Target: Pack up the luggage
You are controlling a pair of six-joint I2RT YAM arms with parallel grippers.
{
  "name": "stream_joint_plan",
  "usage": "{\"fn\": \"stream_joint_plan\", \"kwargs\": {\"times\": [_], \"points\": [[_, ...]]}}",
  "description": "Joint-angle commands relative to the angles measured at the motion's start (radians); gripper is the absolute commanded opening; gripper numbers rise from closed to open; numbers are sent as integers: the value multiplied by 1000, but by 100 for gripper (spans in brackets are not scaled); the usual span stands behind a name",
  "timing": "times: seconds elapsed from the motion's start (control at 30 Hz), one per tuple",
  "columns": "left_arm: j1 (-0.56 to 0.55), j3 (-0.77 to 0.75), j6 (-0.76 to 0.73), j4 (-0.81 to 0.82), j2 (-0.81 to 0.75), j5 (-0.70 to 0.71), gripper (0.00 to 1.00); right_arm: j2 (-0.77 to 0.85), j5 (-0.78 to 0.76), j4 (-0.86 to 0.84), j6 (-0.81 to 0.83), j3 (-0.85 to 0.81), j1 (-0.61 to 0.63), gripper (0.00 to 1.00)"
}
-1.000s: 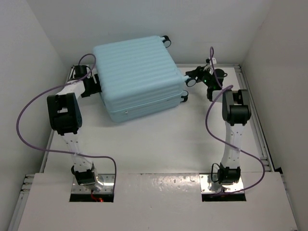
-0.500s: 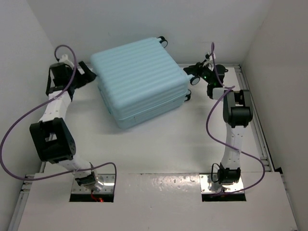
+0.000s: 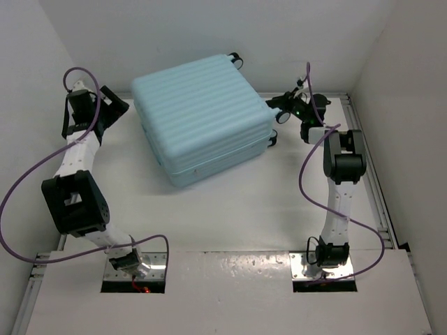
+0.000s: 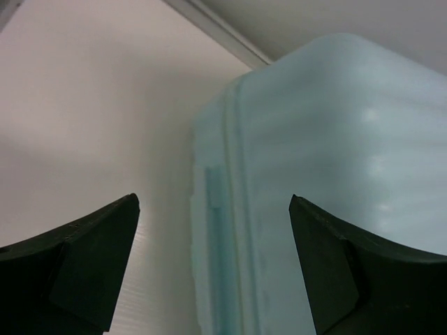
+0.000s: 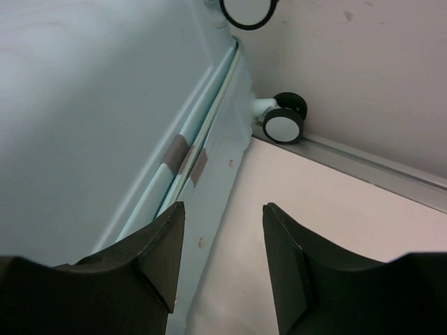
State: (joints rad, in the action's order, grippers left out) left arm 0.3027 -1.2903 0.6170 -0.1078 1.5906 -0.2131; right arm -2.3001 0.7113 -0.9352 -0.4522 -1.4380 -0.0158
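The luggage (image 3: pixel 201 115) is a large pale aqua hard-shell suitcase with a ribbed shell, lying shut at the back of the table, small black wheels at its right side. My left gripper (image 3: pixel 115 110) is open, a short way off the case's left corner; the left wrist view shows that corner and its seam (image 4: pixel 230 230) between the jaws (image 4: pixel 213 216). My right gripper (image 3: pixel 276 106) is open at the case's right side by the wheels. The right wrist view shows the zip seam (image 5: pixel 188 164) and a wheel (image 5: pixel 285 122) ahead of the gripper (image 5: pixel 223 223).
White walls close the table in at the back and both sides. A metal rail (image 3: pixel 370 174) runs along the right edge. Purple cables loop from both arms. Bare table (image 3: pixel 230 209) lies in front of the case.
My left arm swung out to the left and back, away from the case's left side. The case turned slightly. My right gripper stayed by the wheels.
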Motion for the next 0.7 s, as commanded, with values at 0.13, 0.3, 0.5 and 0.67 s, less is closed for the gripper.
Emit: {"fn": "stream_joint_plan", "kwargs": {"times": [0.13,0.3,0.5,0.67], "points": [[-59,-93,-34,-76,104,172,92,149,209,-192,-54,177,8,46],[-120,-158,-57,-96,212,212,92,295,293,-304,-101,371,51,46],[-186,-268,-76,-92,353,145,91,413,369,-407,-140,516,92,46],[-241,-397,-88,-64,486,6,91,525,393,-481,-197,680,165,46]]}}
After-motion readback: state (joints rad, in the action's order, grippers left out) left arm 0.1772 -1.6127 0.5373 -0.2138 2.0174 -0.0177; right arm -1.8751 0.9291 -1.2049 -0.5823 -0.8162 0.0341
